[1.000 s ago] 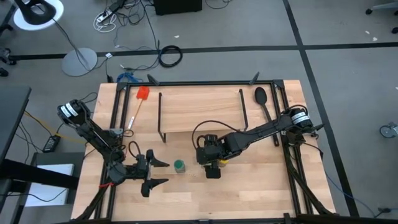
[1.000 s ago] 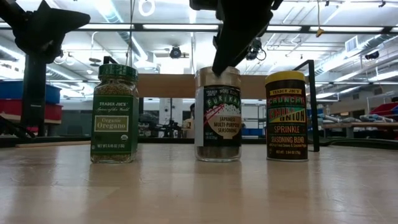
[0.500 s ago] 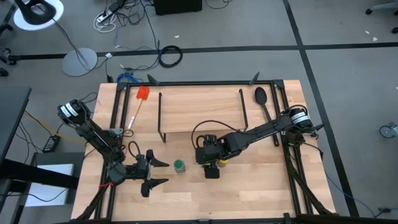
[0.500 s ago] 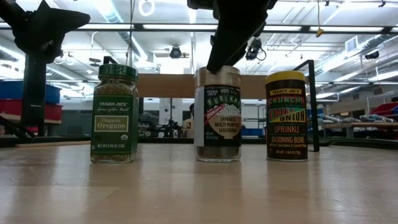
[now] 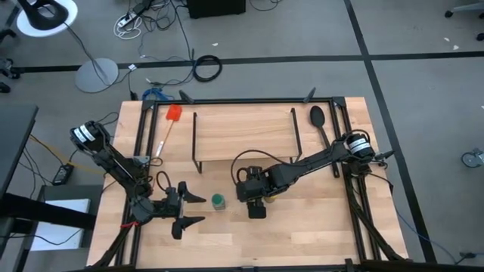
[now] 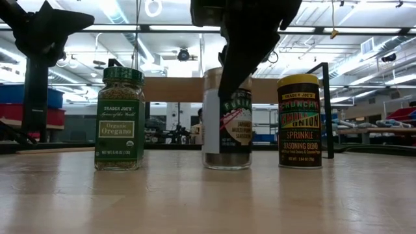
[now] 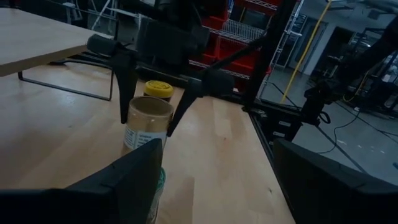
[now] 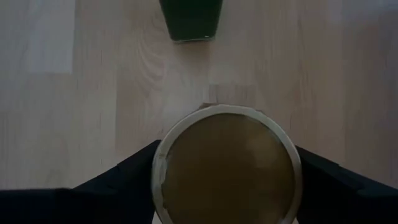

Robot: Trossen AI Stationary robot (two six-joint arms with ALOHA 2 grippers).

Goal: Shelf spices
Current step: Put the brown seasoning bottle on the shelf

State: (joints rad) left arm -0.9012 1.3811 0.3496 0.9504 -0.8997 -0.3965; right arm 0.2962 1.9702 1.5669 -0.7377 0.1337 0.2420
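Lowering since a second ago, right pincer (image 6: 224, 97) is straddling the tan-lidded jar (image 6: 227, 120), fingers spread; left pincer (image 5: 190, 209) is waiting, spread, empty.

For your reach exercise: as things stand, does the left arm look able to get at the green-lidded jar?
Probably yes. The left gripper is open beside the green-lidded jar, with bare table between them. The right gripper is busy over the tan-lidded jar, apart from it.

— Where do the cameras sit?
— One hangs overhead, facing straight down on the whole table (image 5: 302, 227). One sits at tabletop height, very near the three jars, facing the room.
— And the wrists?
— Right looks straight down, close on the tan-lidded jar (image 8: 227, 165); left looks across at that jar (image 7: 146, 121).
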